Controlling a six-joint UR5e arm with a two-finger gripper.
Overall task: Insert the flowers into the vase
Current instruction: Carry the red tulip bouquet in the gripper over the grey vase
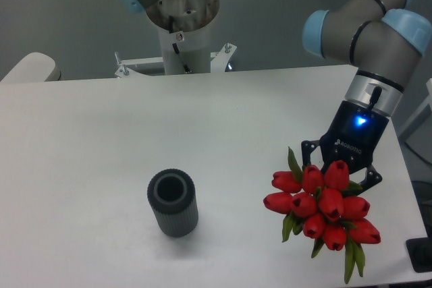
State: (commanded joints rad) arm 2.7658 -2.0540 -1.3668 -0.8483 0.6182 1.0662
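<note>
The flowers are a tight bunch of red closed tulip buds with green leaves, at the table's front right. My gripper comes down from the upper right, directly behind the bunch. The buds hide its fingertips and the stems, but it grips them and holds the bunch up above the table. The vase is a small dark grey ribbed cylinder. It stands upright at the front centre with its opening showing, well to the left of the flowers and apart from them.
The white table has its right edge close beside the gripper and flowers. The arm's base column stands at the back centre. A dark object sits at the front right corner.
</note>
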